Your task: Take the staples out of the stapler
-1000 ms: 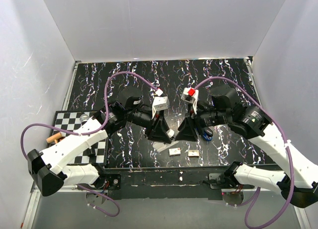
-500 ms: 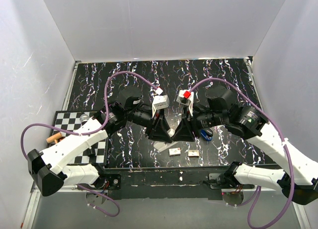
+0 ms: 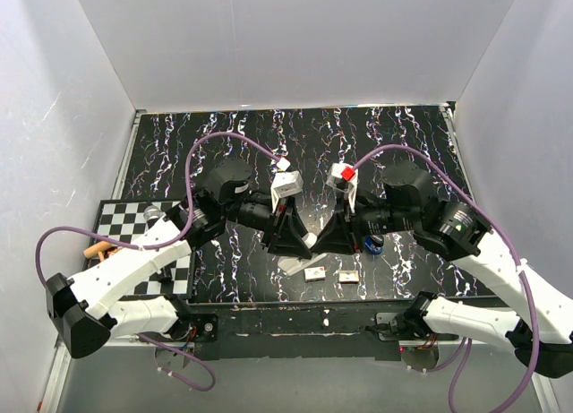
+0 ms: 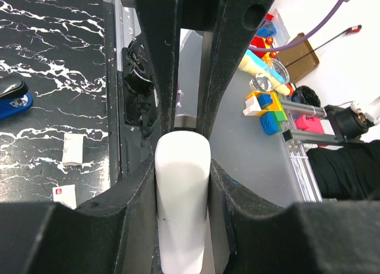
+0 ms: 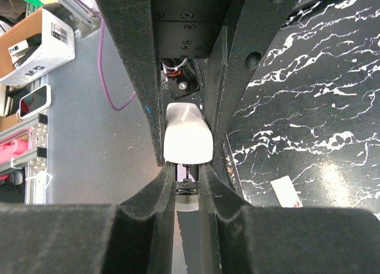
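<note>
Robotics lab test cell. In the overhead view, plain white walls (image 3: 295,46) box in a black marbled tabletop (image 3: 376,135). A white left arm (image 3: 134,270) and right arm (image 3: 501,270) are bolted along the bottom edge, trailing purple cables (image 3: 226,134). Beyond the table edge, the left wrist view shows bright toy blocks (image 4: 265,110) beside aluminium framing (image 4: 303,167) at the right. The right wrist view shows a labelled cardboard box (image 5: 35,42) at upper left, above a grey surface (image 5: 101,137).

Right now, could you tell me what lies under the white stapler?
A pale scrap lies on the table nearby; directly beneath, the left gripper and right gripper block the view.
</note>
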Robot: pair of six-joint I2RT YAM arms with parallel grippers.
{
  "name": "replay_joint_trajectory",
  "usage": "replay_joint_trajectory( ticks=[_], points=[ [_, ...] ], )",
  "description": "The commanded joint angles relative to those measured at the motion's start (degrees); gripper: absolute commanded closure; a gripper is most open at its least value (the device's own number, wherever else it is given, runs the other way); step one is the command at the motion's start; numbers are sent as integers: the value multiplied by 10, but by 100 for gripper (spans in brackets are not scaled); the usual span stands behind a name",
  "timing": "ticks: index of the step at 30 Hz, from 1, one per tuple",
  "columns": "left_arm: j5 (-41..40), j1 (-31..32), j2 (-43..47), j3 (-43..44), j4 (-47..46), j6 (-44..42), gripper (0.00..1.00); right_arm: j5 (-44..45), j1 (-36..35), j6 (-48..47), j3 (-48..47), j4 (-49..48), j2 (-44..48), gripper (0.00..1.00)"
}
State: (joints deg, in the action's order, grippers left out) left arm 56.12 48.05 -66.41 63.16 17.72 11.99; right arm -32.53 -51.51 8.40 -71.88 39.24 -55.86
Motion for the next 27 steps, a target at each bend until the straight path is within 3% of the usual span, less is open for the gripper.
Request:
replay_joint_trajectory(
  ticks=[1, 15, 27],
  points=[
    [-54, -3, 43, -12, -104, 55, 100, -30, -9, 20, 46, -36, 41, 99],
    [-142, -4, 92, -42, -174, 95, 100, -33, -10, 71, 138, -70, 125, 99],
    [-155, -4, 86, -48, -190, 94, 100, -6, -10, 65, 99, -72, 105, 99]
  ],
)
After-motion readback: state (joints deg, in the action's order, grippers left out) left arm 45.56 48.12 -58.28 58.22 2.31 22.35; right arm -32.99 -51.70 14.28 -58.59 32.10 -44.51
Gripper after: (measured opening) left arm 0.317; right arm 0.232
